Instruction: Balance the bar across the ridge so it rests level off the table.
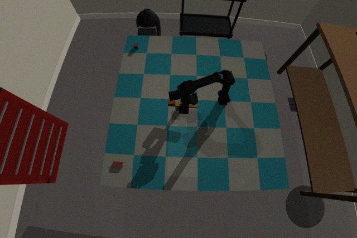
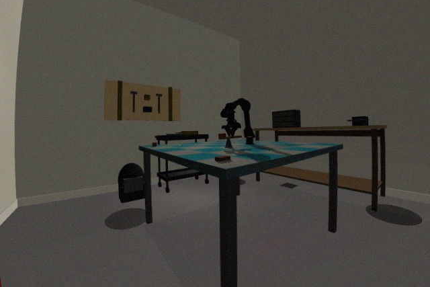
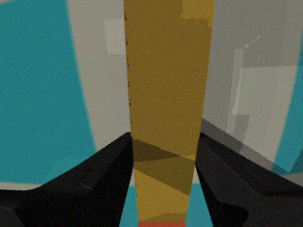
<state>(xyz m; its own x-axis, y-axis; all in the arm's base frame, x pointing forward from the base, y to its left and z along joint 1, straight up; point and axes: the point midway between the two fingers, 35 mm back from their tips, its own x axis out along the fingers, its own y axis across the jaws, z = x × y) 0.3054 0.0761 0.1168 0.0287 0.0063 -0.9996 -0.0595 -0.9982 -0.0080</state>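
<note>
The yellow bar [image 1: 194, 105] [image 2: 237, 136] [image 3: 168, 85] has an orange-red block [image 1: 171, 102] [image 2: 222, 136] [image 3: 162, 224] at one end. My gripper [image 2: 230, 135] [image 3: 163, 139] is shut on the bar, with one finger on each side, nearer its orange-red end. The dark ridge [image 2: 228, 144] stands on the table under the bar in the exterior view. The bar is above the table and looks about level, close over the ridge top. Whether it touches the ridge I cannot tell. In the top view the arm hides the middle of the bar and most of the ridge.
The checkered table [image 1: 155, 82] [image 2: 187, 152] carries a flat red block [image 1: 117, 164] [image 2: 222, 158] at its near left corner and a small red cube [image 1: 136, 46] [image 2: 154, 144] at its far left corner. A black cart [image 1: 206, 23] stands behind it, a wooden bench [image 1: 326, 131] to the right.
</note>
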